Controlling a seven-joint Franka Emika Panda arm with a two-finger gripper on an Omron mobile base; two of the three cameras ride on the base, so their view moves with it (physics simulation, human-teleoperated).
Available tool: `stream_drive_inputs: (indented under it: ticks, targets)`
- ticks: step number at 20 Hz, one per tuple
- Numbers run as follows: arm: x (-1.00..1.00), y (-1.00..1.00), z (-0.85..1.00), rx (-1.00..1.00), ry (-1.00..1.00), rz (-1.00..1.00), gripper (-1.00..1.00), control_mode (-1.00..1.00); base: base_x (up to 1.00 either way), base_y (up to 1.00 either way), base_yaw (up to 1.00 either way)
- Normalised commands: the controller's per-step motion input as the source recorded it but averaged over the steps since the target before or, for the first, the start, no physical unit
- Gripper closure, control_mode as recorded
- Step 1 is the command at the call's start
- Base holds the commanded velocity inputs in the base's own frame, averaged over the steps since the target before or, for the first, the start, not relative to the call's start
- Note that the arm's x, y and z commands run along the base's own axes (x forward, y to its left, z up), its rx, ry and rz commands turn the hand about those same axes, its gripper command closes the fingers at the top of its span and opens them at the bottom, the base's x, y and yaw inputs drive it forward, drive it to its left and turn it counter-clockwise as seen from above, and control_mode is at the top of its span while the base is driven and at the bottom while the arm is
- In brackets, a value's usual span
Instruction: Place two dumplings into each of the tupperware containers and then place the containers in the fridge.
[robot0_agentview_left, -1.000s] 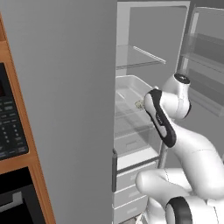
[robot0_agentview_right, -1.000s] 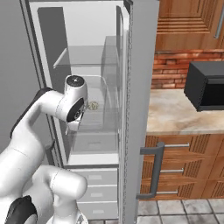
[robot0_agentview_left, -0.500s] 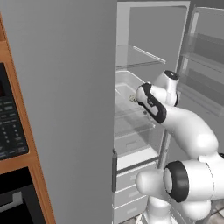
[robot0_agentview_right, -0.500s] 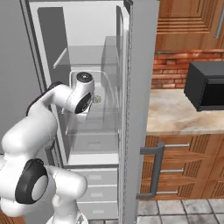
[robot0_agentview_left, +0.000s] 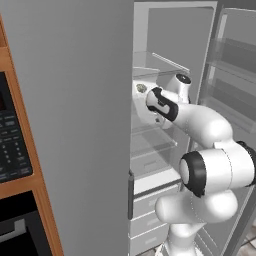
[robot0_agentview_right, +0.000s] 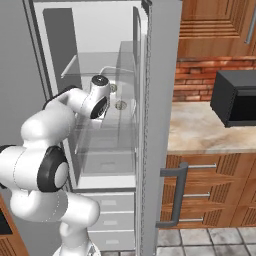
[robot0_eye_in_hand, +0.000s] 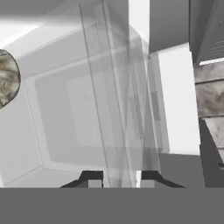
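Reaching into fridge (robot0_agentview_right: 160, 75) — fingers (robot0_eye_in_hand: 92, 178) apart; dumpling (robot0_eye_in_hand: 6, 78) edge-cropped

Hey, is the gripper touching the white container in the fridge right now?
Cannot tell. In the hand view the gripper sits close against the white container, but no contact or gap shows plainly; both base views hide the fingertips behind the arm.

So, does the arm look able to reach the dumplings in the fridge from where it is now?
Probably yes: the fridge door is open, the hand is already inside over the white container, and a dumpling lies close ahead.
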Motion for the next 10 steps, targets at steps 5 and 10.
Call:
stream_drive_inputs:
  ticks: [5,10]
  targets:
    - [0.14,0.0,0.01,0.0,0.0,0.11,1.0,-1.0,0.0,0.0,0.0]
    - [0.0,0.06,0.01,0.0,0.0,0.18,1.0,-1.0,0.0,0.0,0.0]
